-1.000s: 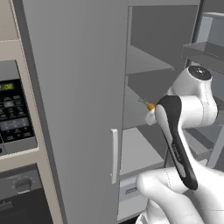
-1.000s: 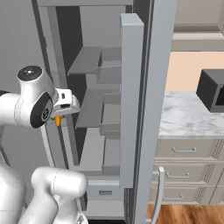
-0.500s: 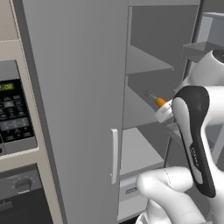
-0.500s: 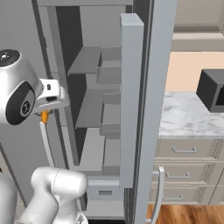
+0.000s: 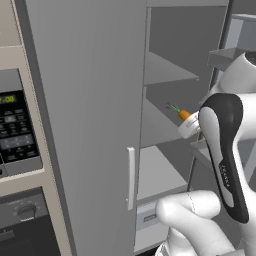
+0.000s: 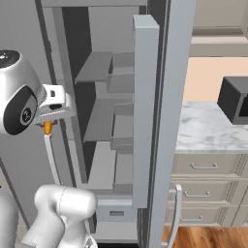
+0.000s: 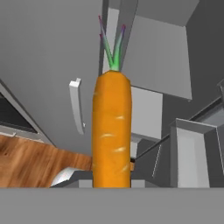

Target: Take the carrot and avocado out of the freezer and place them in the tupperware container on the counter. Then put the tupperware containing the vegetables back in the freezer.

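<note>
**Claw holds carrot outside open freezer**

Claw is closed on the carrot — hand view shows the orange body standing straight up from btw the fingers, green top pointing away from the camera. In left base view the carrot pokes out past the white wrist, w/ thin green stalks toward the freezer shelves; in right base view only a small orange end hangs under the claw.

Freezer door stands open; white bar handle on its edge. Grey shelves inside, at several levels. Arm is in front of the opening, at about middle-shelf height, carrot clear of the shelf — not touching it.

Counter w/ marble top sits right of the freezer, drawers below, a black box-shaped appliance on top. Microwave w/ lit panel left of the freezer.
</note>
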